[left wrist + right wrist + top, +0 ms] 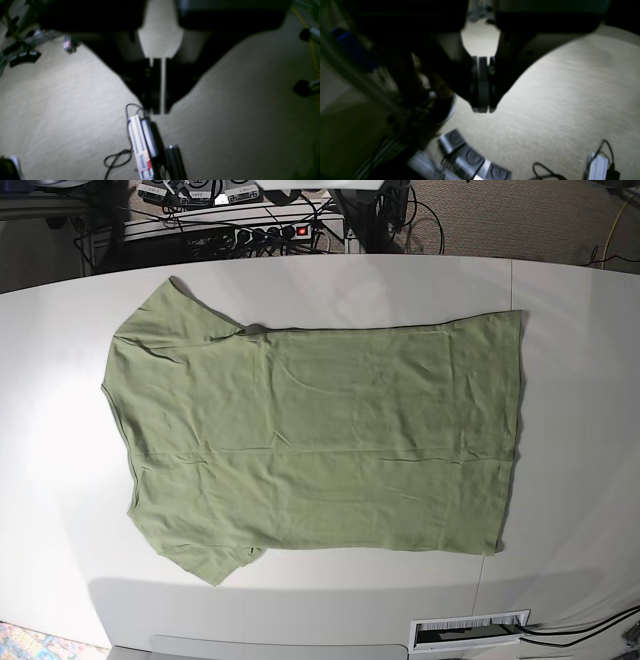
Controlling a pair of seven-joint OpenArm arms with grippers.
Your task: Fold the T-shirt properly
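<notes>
The T-shirt [315, 440] lies spread flat on the white table [580, 380], its length running across the base view: collar and sleeves at that view's left, hem at its right. It is unfolded and only lightly wrinkled, laid out this way, presumably, so that sleeves and hem are all reachable for a first fold.

Neither arm appears in the base view, so both claws are well away from the shirt. Each wrist camera looks past its own claw to beige carpet, not to the table, which suggests the arms hang off the table's edge so as not to cover the cloth.

The left claw [163, 110] shows a thin bright slit between its dark fingers: parted just a little, with nothing between them. Below its tips on the floor lie a power strip [140, 145] and a looped black cable [117, 157].

The right claw [483, 108] has its pads pressed together, closed on nothing. Foot pedals [470, 157] sit on the floor below and to the left of it.

No fold has begun; the likely first job is bringing both claws over the table to the shirt's edges.
</notes>
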